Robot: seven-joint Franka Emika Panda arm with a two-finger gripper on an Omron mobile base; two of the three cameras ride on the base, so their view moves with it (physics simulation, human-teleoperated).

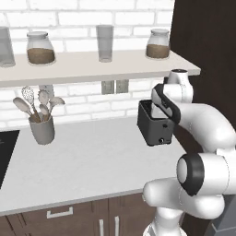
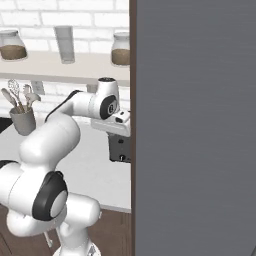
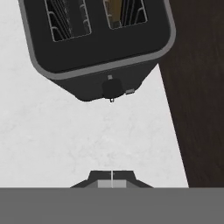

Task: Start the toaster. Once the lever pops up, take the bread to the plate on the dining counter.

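The gripper (image 3: 112, 174), jaws pressed together and empty, hangs in front of the toaster (image 3: 98, 43) — likely poised for its lever.

free: bare countertop (image 3: 87, 140) before toaster (image 3: 98, 39) | blocked: dark panel (image 3: 197, 109) beside toaster

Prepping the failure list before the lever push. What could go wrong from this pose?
1. The gripper is shut and hangs in front of the toaster; it could hit the knob instead of the lever.
2. The toaster stands beside the dark panel; a sideways push may jam it.
3. The bread sits deep in its slot, hard to grasp.
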